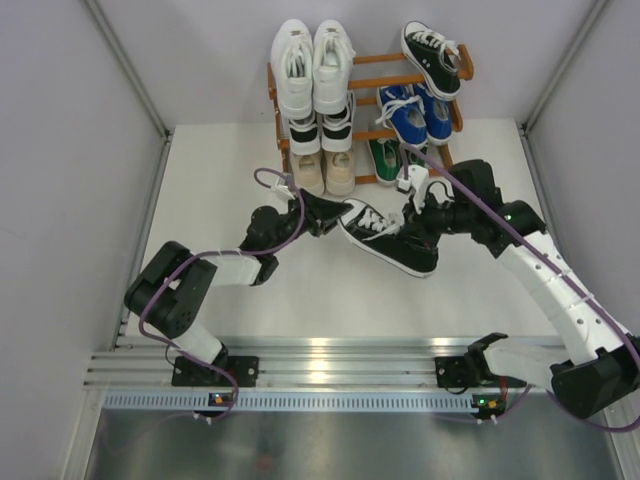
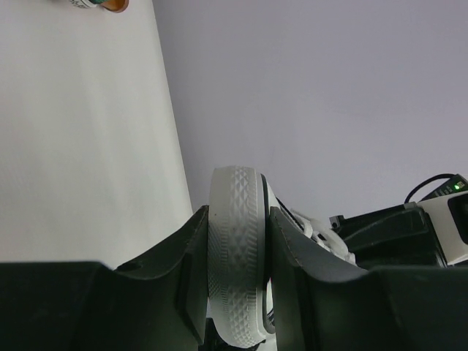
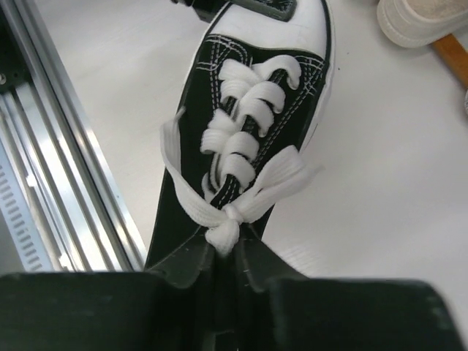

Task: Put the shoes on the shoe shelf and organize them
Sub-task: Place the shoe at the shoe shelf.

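Black canvas sneaker with white laces and rubber sole (image 1: 388,238) is being held in front of the orange-brown wooden barred shelf (image 1: 378,59). Left gripper (image 2: 238,285) is clamping its stiff toe rubber. Right gripper (image 3: 227,262) is pinching the soft upper by the lace knot (likely to buckle). Item is judged light.

From my left wrist I see only the white toe cap and some laces of the black shoe (image 2: 235,248); the rest sits behind my left hand (image 2: 238,216). My right hand (image 3: 227,256) covers its heel (the laces show plainly). The picture's edge cuts off the beige shoe (image 3: 424,18), and from above the green shoes (image 1: 385,160) lie partly behind my right hand.
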Controlling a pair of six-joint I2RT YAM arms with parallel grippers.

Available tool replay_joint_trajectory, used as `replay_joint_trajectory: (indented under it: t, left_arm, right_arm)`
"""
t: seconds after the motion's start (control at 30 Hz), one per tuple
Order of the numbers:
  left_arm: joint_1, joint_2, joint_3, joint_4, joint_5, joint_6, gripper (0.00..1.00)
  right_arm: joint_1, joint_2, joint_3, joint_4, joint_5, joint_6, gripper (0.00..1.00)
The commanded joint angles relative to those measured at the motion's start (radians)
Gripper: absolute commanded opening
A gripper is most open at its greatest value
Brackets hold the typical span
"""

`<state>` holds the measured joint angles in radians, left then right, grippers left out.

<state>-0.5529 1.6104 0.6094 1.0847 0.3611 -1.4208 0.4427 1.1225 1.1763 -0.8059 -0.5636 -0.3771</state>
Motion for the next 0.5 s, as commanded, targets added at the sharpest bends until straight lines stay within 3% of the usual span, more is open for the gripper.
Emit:
replay_joint_trajectory:
  t: [0.0,0.07,0.1,0.13,0.2,0.23,0.3,0.33,0.4,0.43,0.47]
  left_arm:
    - [0.002,-0.037,0.021,0.153,-0.017,-0.078,0.00]
    - [0.002,-0.047,0.016,0.153,-0.013,-0.076,0.00]
    - [0.004,-0.053,0.012,0.153,-0.004,-0.076,0.07]
    - [0.008,-0.059,0.009,0.152,0.007,-0.076,0.22]
    - [0.040,-0.084,-0.016,0.152,0.050,-0.061,0.41]
    - [0.074,-0.130,-0.031,0.146,0.052,-0.053,0.66]
    - [0.109,-0.231,-0.068,0.057,0.062,-0.004,0.81]
    - [0.149,-0.274,-0.072,0.002,0.065,0.058,0.87]
    - [0.182,-0.366,-0.063,-0.144,0.052,0.156,0.90]
    - [0.197,-0.459,-0.053,-0.295,0.049,0.213,0.92]
    - [0.203,-0.502,-0.040,-0.378,0.041,0.327,0.95]
  right_arm:
    - [0.017,0.011,0.037,0.017,0.002,-0.023,0.00]
    - [0.016,0.002,0.058,0.010,0.011,-0.029,0.00]
    - [0.010,-0.003,0.086,0.005,0.011,-0.029,0.00]
    - [-0.011,-0.013,0.100,0.005,0.014,-0.023,0.00]
    - [-0.045,-0.024,0.146,0.004,0.021,-0.011,0.00]
    - [-0.085,-0.036,0.161,0.004,0.013,-0.008,0.00]
    - [-0.134,-0.041,0.207,0.001,-0.030,0.001,0.00]
    - [-0.178,-0.043,0.224,0.001,-0.042,0.003,0.00]
    - [-0.209,-0.035,0.281,-0.004,-0.056,0.006,0.00]
    - [-0.241,-0.024,0.299,0.002,-0.064,0.009,0.00]
    - [-0.260,-0.017,0.334,0.008,-0.074,0.023,0.00]
